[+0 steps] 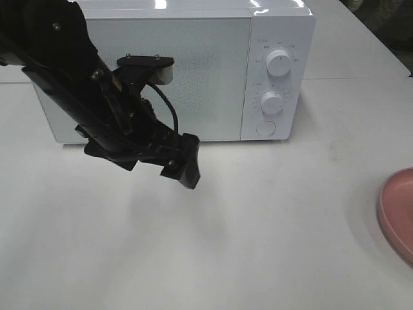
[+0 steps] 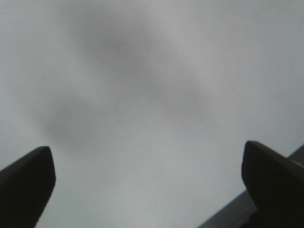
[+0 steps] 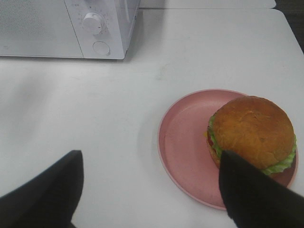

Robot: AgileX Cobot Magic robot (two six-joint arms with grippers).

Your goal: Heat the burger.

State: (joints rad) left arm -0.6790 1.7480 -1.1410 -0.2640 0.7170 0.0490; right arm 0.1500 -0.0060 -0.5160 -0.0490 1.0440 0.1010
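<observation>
The burger [image 3: 251, 131], with a golden-brown bun and green lettuce, sits on a round pink plate [image 3: 183, 142] in the right wrist view. In the exterior high view only the plate's edge [image 1: 398, 210] shows at the right border and the burger is out of view. My right gripper [image 3: 152, 190] is open above the table, one finger overlapping the burger's near side. My left gripper [image 1: 184, 165] hangs in front of the closed white microwave [image 1: 174, 71]; its fingers [image 2: 28, 183] stand wide apart over bare table, empty.
The microwave has two dials [image 1: 279, 62] and a round button [image 1: 265, 128] on its right panel; it also shows in the right wrist view [image 3: 66, 28]. The left arm [image 1: 71, 84] crosses in front of the microwave door. The table is white.
</observation>
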